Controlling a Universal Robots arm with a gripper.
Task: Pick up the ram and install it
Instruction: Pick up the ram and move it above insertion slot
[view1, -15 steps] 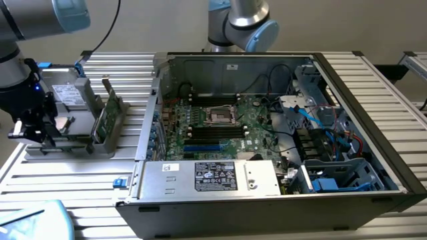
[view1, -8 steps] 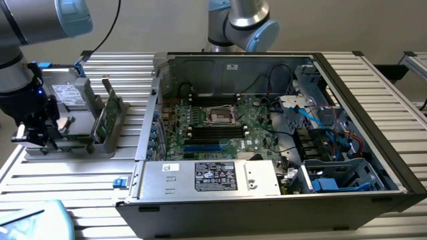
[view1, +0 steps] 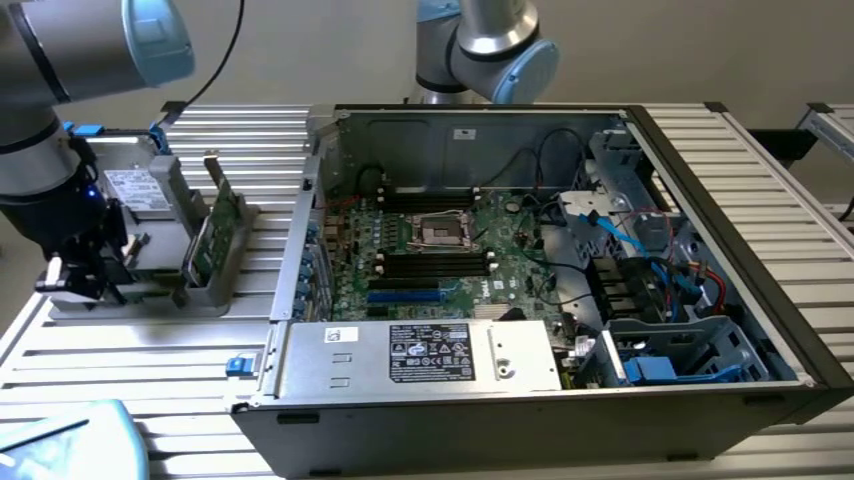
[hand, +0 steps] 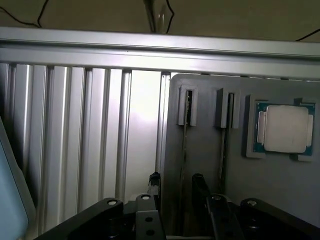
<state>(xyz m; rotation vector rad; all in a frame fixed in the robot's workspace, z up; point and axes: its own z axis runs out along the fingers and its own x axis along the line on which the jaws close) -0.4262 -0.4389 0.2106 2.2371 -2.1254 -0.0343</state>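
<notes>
A grey robot arm reaches in from ten o'clock of the exterior view. Its dark pincer (view1: 80, 285) hangs low at nine o'clock, over the near end of a grey tray (view1: 160, 292) that sits on a ribbed metal surface (view1: 134, 350).

On the tray, just toward three o'clock from the pincer, a tall green card (view1: 214, 240) with a metal bracket stands upright.

An open computer case (view1: 467, 135) lies on its side from the centre out to three o'clock. Inside it a green motherboard (view1: 494, 265) faces up, with black memory slots either side of a square socket. A silver power supply (view1: 414, 355) with a black label runs along the case's edge at six o'clock. A second arm (view1: 487, 40) stands behind the case at twelve o'clock.

In the wrist view, the ram (hand: 184, 145) stands on edge in the tray (hand: 205, 150), seen as a thin dark line with its far end held in a small grey slot. The pincer (hand: 175, 184) is open. Its two black fingers (hand: 198, 184) sit one on each side of the ram, and seem to be just clear of it, though the angle makes that hard to judge.

A second stick (hand: 223, 145) stands parallel just beside the ram, in its own slot. Past that, a square silver processor (hand: 285, 127) lies flat in a recess of the tray. The ribbed surface (hand: 100, 125) runs beside the tray.
</notes>
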